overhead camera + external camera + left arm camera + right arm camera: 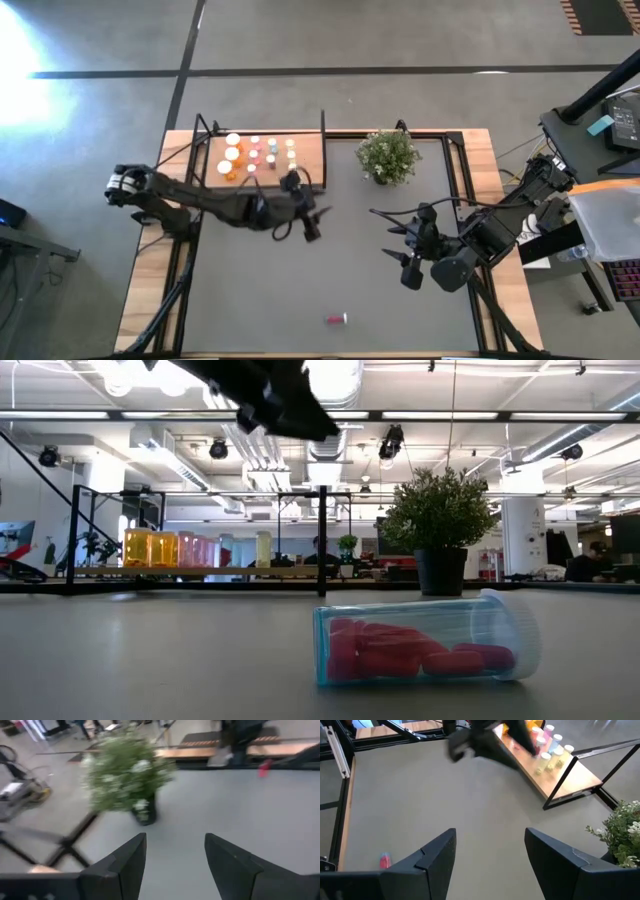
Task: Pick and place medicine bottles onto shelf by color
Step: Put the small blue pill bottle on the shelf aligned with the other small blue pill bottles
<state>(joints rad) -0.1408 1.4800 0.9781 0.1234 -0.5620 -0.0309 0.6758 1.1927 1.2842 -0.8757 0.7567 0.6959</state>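
- so, the left gripper [312, 222] hangs in the air just off the front edge of the shelf [310, 160]. its two fingers [125, 865] stand apart and nothing is between them.
- the right gripper [405, 262] waits well off to the side, past the potted plant [388, 156]. its fingers [432, 860] stand wide apart too — nothing is in them.
- behind the left gripper, the medicine bottles [255, 155] stand in rows on the shelf: orange, pink and yellow ones, all with white caps.
- one last bottle [335, 319] is not on the shelf. it lies on its side on the grey mat [250, 290], well in front of the left gripper and nearer the table's front edge. it is see-through blue-green with red pills inside and a pale cap.
- i think the next job is to fetch that lying bottle.
- what could go wrong:
  - the bottle is round and on its side, so a push from one finger could make it roll away.
  - if the fingers close on the cap end only, the bottle could tip or slip out on the way up.
  - the left gripper is close to the shelf — a wide swing could knock the standing bottles over.
  - the plant is near the shelf, so an arm could bump it too.
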